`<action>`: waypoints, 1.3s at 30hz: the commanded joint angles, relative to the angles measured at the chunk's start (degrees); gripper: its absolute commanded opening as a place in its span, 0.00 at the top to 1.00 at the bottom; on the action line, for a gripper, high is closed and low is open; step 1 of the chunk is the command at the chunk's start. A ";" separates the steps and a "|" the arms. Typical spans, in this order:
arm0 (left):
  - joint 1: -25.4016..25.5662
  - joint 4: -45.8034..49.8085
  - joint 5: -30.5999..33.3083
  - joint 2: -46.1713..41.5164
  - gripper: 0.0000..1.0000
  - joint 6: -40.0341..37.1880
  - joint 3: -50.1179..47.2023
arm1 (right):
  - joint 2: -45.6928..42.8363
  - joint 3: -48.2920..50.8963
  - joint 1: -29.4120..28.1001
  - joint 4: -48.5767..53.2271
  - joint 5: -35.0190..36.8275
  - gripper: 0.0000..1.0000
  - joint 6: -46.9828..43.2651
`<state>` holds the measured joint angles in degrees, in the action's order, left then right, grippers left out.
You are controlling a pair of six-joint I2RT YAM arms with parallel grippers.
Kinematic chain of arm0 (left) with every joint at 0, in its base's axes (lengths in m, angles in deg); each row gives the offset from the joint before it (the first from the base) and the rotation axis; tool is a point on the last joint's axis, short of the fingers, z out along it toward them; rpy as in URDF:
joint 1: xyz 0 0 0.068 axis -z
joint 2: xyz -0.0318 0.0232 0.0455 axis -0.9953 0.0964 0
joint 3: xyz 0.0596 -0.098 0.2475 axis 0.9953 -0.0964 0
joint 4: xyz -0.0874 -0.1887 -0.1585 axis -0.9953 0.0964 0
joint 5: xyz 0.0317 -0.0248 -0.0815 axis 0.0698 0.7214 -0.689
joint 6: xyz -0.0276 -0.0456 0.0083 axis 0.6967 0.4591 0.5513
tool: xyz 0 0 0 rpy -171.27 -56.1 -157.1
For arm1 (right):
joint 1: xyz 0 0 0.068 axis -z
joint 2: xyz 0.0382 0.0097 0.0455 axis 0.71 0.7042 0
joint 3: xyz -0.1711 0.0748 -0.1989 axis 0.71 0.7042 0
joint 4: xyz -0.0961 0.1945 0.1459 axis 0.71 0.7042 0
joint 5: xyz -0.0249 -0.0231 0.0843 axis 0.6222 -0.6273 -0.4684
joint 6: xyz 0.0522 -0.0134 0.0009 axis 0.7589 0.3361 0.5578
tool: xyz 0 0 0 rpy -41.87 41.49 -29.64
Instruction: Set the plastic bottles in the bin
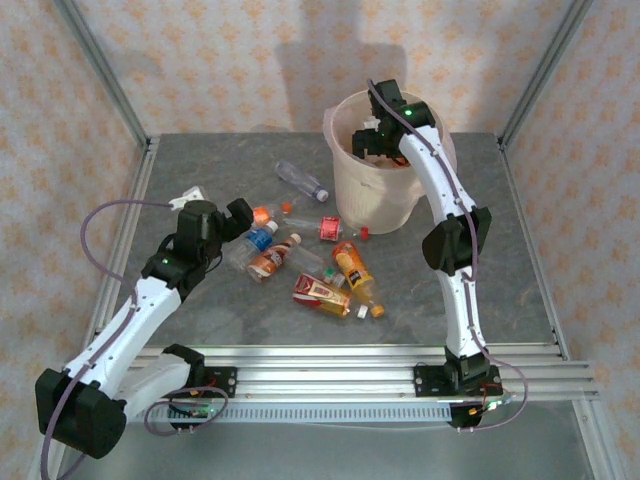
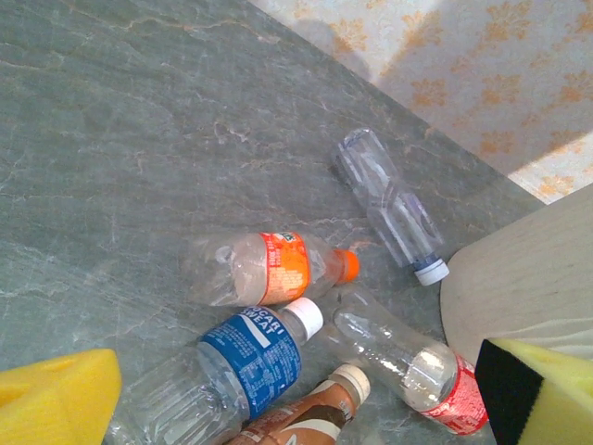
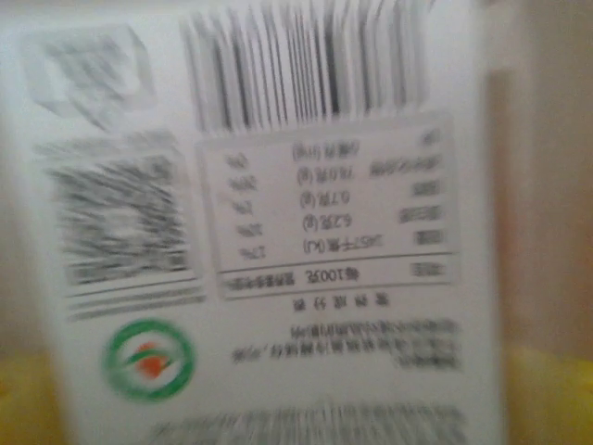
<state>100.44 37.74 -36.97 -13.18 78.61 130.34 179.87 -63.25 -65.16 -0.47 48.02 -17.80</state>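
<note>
Several plastic bottles lie on the grey table left of the bin (image 1: 375,195): a clear one (image 1: 302,180), an orange-labelled one (image 2: 278,269), a blue-labelled one (image 2: 250,357), a brown one (image 2: 310,417) and a red-labelled one (image 2: 408,357). Orange-brown ones (image 1: 352,265) lie nearer the arms. My left gripper (image 1: 240,212) hovers open above the blue-labelled bottle, its yellow pads (image 2: 56,399) wide apart and holding nothing. Over the bin's mouth, my right gripper (image 1: 375,138) stands open. A blurred white package (image 3: 278,232) sits close before its camera, between the yellow pads (image 3: 556,399).
The bin's beige wall (image 2: 528,278) rises just right of the red-labelled bottle. Metal frame posts (image 1: 100,70) and patterned walls close in the table at the back and sides. An aluminium rail (image 1: 330,375) runs along the near edge.
</note>
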 commanded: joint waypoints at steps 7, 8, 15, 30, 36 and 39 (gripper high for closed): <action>-0.50 2.58 3.04 0.56 0.00 -2.82 1.16 | -5.58 -0.63 0.06 2.39 4.09 0.01 0.41; -0.46 2.71 3.28 0.69 0.00 -3.05 1.24 | -6.26 -0.62 -0.03 2.51 4.30 0.01 0.56; -0.42 2.80 3.39 2.19 0.00 -4.40 1.70 | -12.01 -0.07 0.05 3.69 5.76 0.01 1.35; -0.45 0.22 0.48 7.08 0.00 -4.80 1.14 | -40.12 28.29 -4.82 -8.67 10.47 0.01 3.65; -0.49 -1.13 -0.85 7.75 0.00 -4.33 1.06 | -54.18 45.38 -9.82 -15.28 12.10 0.01 5.26; -0.47 -1.76 -1.38 7.98 0.00 -4.01 1.00 | -59.99 52.57 -12.71 -16.93 12.31 0.01 6.66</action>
<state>100.44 38.09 -37.52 -5.62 74.61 130.36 124.27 -14.88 -76.15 -13.57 57.92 -13.25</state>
